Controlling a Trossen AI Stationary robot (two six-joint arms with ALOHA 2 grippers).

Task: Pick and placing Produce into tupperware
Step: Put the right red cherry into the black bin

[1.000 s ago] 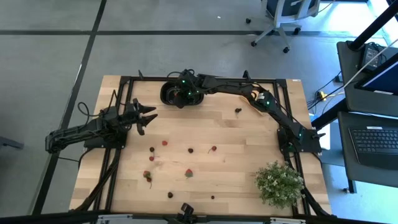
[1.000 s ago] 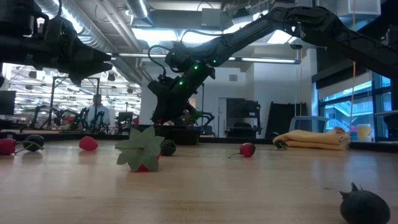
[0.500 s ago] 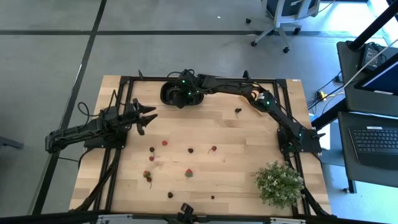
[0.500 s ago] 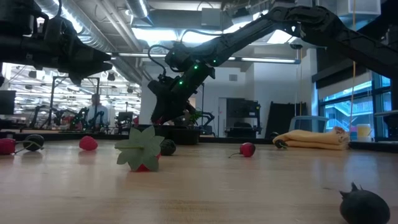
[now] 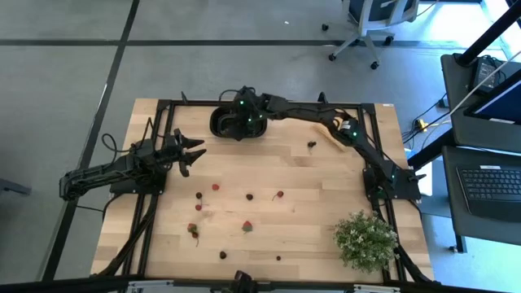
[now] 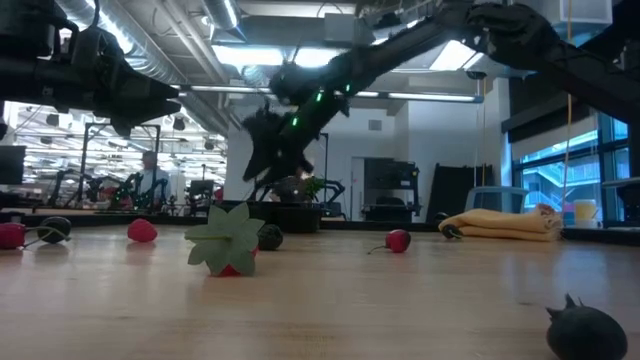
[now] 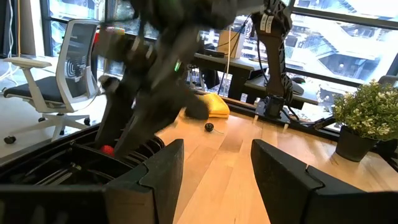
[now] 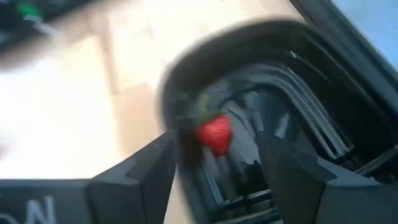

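Because these tiny red strawberry-like fruits with green tops point(image 8: 214, 134) look light, smooth and apt to roll, I'd pinch each across its body, gently; one lies inside the black oval two-compartment plastic container point(image 5: 224, 123) at the table's far edge; my right gripper point(image 5: 242, 122) hovers over it, jaws parted, holding nothing; the left gripper point(image 5: 191, 151) waits, jaws apart, empty.

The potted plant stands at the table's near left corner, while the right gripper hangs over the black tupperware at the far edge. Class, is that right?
Not quite. The high view shows the potted plant at the near right corner, not the left. The rest holds: the right gripper hangs over the black tupperware at the far edge.
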